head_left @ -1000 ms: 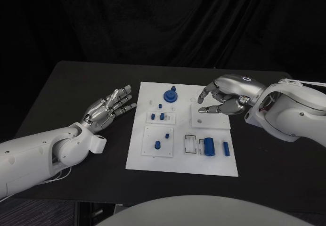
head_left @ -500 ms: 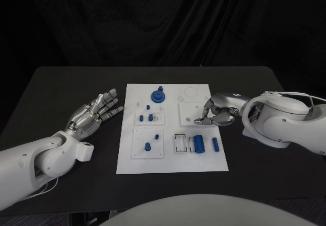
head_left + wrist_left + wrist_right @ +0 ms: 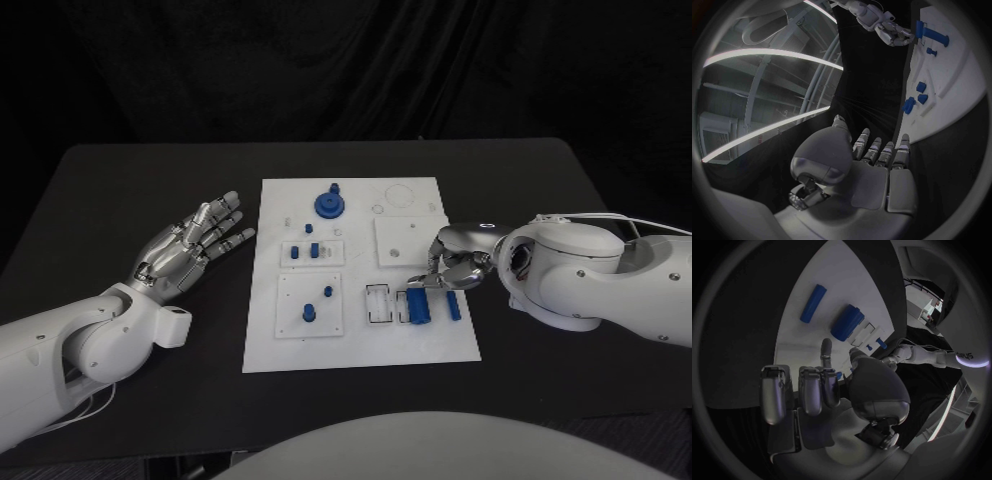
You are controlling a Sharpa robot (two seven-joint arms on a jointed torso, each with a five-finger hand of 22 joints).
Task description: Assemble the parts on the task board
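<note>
The task board (image 3: 361,340) sat flat in the middle of the black table (image 3: 130,190), long side running away from the robot. Blue parts were spread over it: a round gear-like piece with a peg (image 3: 330,204) at the far end, a couple of small blocks (image 3: 304,251) in a raised square plate below that, and two little pegs (image 3: 317,303) on another square plate nearer the robot. On the near right side there was a fat blue cylinder (image 3: 420,306) lying next to an empty rectangular slot, with a thinner blue bar (image 3: 453,306) just beside it on the right.

The right hand (image 3: 454,262) was over the board's right edge, fingertips pointing down just above the fat cylinder. In the right wrist view its fingers (image 3: 811,390) looked curled in with one stretched out toward the cylinder (image 3: 847,322), and nothing was in its grasp as far as I could see, though whether a fingertip actually touched the part I couldn't tell.

The left hand (image 3: 195,242) was off the board to its left, above the bare table, flat and spread wide, holding nothing. The left wrist view showed the same, fingers (image 3: 879,152) straight and apart with the board's edge (image 3: 954,95) beside them.
</note>
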